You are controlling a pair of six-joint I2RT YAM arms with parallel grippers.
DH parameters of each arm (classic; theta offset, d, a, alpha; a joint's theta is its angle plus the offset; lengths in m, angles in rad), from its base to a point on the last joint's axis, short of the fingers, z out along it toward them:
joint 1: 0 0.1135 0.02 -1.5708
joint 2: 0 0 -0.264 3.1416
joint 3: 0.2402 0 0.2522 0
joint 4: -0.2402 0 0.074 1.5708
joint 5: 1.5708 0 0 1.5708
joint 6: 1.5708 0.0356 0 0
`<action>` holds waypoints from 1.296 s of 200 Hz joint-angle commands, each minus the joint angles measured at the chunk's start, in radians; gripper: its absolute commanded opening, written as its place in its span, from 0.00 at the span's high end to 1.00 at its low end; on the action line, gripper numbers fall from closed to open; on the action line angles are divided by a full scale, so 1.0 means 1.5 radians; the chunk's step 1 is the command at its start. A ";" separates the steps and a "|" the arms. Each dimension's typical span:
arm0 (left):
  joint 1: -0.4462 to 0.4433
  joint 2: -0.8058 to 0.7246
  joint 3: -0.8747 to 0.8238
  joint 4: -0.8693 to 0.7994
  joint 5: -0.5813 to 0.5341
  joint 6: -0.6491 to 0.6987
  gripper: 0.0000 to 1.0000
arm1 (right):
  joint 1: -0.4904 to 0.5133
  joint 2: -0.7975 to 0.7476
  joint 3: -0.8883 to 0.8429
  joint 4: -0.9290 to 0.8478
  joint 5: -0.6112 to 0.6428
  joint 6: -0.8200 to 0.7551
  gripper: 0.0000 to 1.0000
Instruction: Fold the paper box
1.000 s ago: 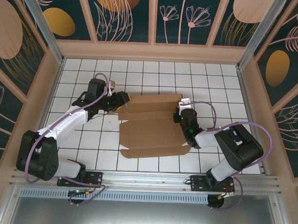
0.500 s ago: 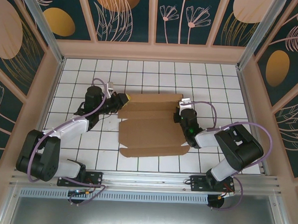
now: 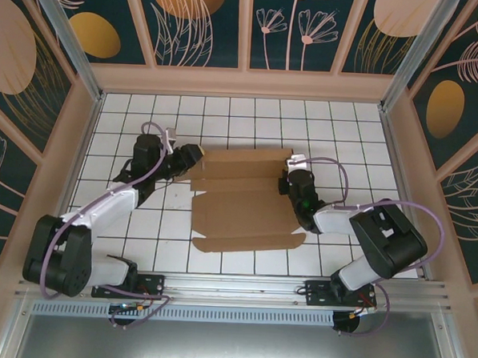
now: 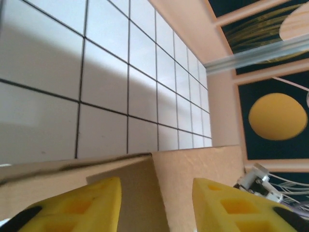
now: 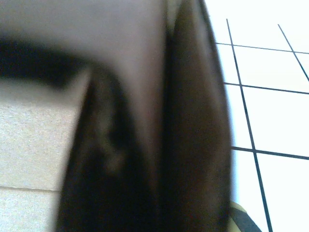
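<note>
The paper box [image 3: 242, 202] lies as a partly folded brown die-cut sheet in the middle of the white tiled floor. My left gripper [image 3: 193, 157] is at its far left corner. In the left wrist view its yellow fingers [image 4: 77, 205] stand open, with a slightly lifted cardboard flap [image 4: 193, 169] showing in the gap just beyond them. My right gripper [image 3: 289, 180] is at the sheet's right edge, shut on a raised side flap. That flap is a dark blur [image 5: 145, 145] against the right wrist lens. A yellow fingertip [image 5: 240, 220] peeks out beside it.
Pink walls [image 3: 87, 139] ring the tiled floor, and an aluminium rail [image 3: 241, 285] runs along the near edge by the arm bases. Open tiles lie behind the sheet [image 3: 242, 119] and to its left [image 3: 152, 223]. The right arm's white wrist part [image 4: 256, 180] shows past the cardboard.
My left gripper shut and opened again at the sheet's far left corner, and its wrist swung left. The right gripper stayed shut at the right flap.
</note>
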 commanded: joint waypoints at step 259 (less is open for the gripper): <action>-0.083 0.322 0.149 -0.142 -0.328 0.183 0.38 | -0.060 0.028 0.089 -0.127 -0.108 0.074 1.00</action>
